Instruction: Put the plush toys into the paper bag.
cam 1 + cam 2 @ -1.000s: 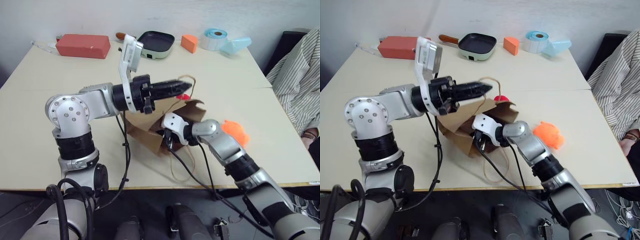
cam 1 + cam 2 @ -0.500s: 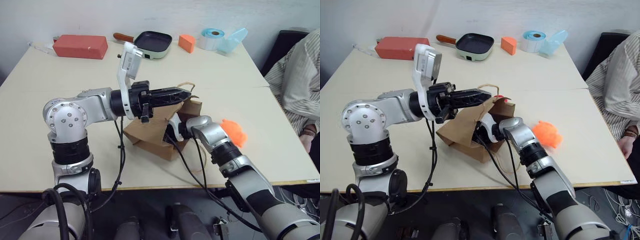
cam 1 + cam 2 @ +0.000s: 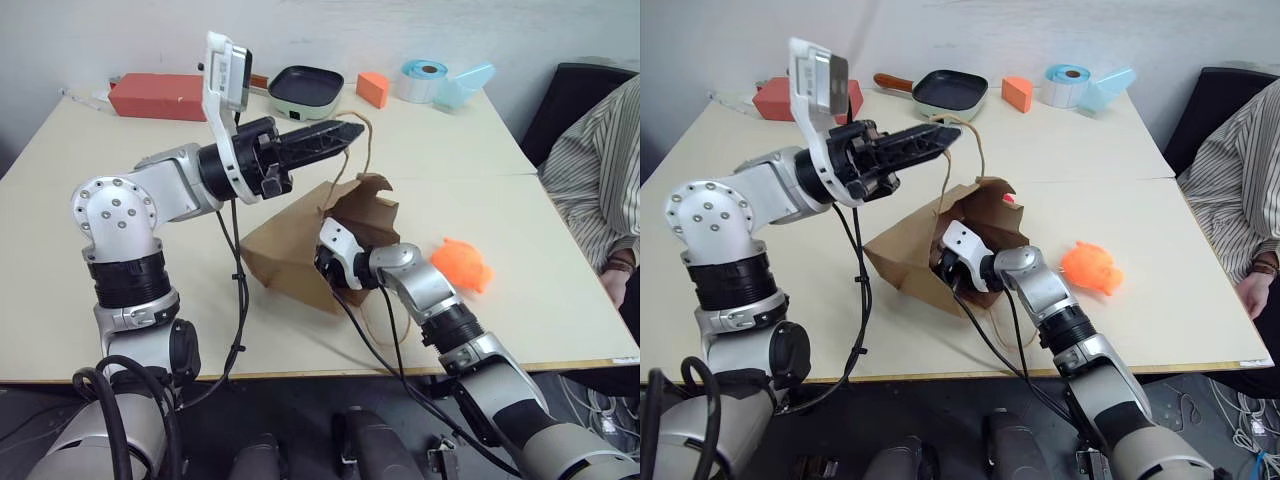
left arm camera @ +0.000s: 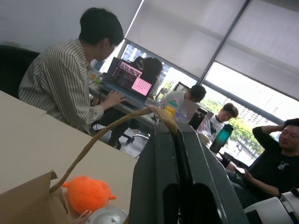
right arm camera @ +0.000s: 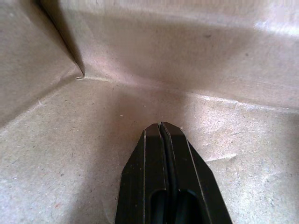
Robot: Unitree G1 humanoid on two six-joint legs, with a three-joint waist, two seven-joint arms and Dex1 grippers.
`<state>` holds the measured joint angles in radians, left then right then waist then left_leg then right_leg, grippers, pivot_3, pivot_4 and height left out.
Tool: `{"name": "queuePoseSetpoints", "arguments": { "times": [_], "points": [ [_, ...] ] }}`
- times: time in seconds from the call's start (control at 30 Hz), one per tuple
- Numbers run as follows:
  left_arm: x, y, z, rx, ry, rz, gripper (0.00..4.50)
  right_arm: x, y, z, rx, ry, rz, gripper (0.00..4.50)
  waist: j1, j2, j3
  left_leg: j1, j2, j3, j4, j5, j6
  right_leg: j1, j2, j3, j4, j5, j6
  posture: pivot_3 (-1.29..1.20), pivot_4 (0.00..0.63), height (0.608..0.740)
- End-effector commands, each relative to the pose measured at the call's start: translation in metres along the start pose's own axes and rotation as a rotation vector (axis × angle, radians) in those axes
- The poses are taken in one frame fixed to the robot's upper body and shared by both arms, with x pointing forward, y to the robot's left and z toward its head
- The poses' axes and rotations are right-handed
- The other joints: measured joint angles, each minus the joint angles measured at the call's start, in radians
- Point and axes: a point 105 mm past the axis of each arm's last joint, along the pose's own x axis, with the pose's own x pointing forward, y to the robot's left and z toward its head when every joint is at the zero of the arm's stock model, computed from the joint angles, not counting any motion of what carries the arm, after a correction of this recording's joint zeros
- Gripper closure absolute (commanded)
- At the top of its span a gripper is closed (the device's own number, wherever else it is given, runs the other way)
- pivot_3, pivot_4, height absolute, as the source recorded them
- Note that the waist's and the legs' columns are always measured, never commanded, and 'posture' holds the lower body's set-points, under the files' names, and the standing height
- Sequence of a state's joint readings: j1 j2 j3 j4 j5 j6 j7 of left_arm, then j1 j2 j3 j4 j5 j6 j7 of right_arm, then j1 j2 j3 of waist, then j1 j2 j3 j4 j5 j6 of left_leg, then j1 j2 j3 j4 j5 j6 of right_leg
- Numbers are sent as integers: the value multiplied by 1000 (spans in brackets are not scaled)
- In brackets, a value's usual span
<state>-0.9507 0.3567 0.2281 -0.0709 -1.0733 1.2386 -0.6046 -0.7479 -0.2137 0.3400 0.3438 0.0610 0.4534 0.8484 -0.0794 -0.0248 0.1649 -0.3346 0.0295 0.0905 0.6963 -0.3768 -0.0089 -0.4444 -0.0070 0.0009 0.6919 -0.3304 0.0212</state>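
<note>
Orange toy [image 3: 462, 264]: on the table, just right of the paper bag [image 3: 290, 250], outside it.
Red toy [image 3: 1011, 199]: at the bag's far rim.
Right gripper [image 5: 161, 135]: fingers together, empty, inside the bag; nearer arm.
Left gripper [image 3: 345, 131]: pinching the bag's cord handle [image 3: 362, 125], lifting.

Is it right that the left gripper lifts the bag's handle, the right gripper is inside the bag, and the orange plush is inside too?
Not quite: the orange plush lies on the table beside the paper bag, as the right eye view shows. The rest is right.
</note>
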Motion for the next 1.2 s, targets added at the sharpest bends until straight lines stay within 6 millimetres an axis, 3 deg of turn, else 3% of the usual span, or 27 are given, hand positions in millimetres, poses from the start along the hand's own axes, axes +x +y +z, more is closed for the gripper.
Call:
{"name": "queuePoseSetpoints", "arguments": {
  "times": [0.03, 0.23, 0.47, 0.6, 0.77, 0.97, 1.07, 1.2],
  "points": [
    [2, -6, -2, 67, 19, -19, 4500, -19, 2, 2, 22, -28, -34, 4475, 3, 0, 0, 0, 0, 0, -1, 0, 0, 0, 0, 0, 0, 0, 0, 0, 150, 740],
    [-1, -5, -6, 60, 45, -31, 4500, -56, 23, 28, 23, -137, -5, 4475, 7, 1, 1, -2, 0, 0, -5, 0, 0, -2, 0, 0, -4, 0, 0, 0, 150, 740],
    [-1, -5, -7, 57, 63, -42, 4500, -94, 32, 29, 43, -151, -44, 4475, 15, 1, 1, -2, 0, 0, -6, 0, 0, -2, 0, 0, -4, 0, 0, 0, 150, 740],
    [-2, -6, -9, 45, 76, -48, 4500, -126, 37, 26, 79, -159, -96, 3603, 28, 1, 1, -2, -1, 0, -8, 0, 0, -2, 0, 0, -7, 0, 0, 0, 150, 740],
    [-3, -5, -12, 38, 91, -41, 4500, -187, 30, 22, 132, -170, -290, 1945, 35, 1, 1, -2, -1, 0, -12, 0, 0, -2, 0, 0, -10, 0, 0, 0, 150, 740],
    [-2, -6, -12, 42, 92, -43, 4500, -255, -8, -10, 189, -49, -596, 27, 45, 0, 2, -1, -1, 0, -13, 0, 0, -1, 1, 0, -12, 0, 0, 0, 150, 740],
    [-2, -6, -12, 47, 89, -43, 4500, -261, -32, -36, 221, 9, -697, 27, 44, 0, 2, -1, -1, 1, -13, 0, 0, -1, 1, 1, -12, 0, 0, 0, 150, 740],
    [-2, -7, -10, 54, 83, -39, 4500, -250, -51, -77, 279, 108, -740, 27, 45, 1, 2, -1, -1, 2, -13, 0, 0, -1, 2, 2, -12, 0, 0, 0, 150, 740]
  ]
}}
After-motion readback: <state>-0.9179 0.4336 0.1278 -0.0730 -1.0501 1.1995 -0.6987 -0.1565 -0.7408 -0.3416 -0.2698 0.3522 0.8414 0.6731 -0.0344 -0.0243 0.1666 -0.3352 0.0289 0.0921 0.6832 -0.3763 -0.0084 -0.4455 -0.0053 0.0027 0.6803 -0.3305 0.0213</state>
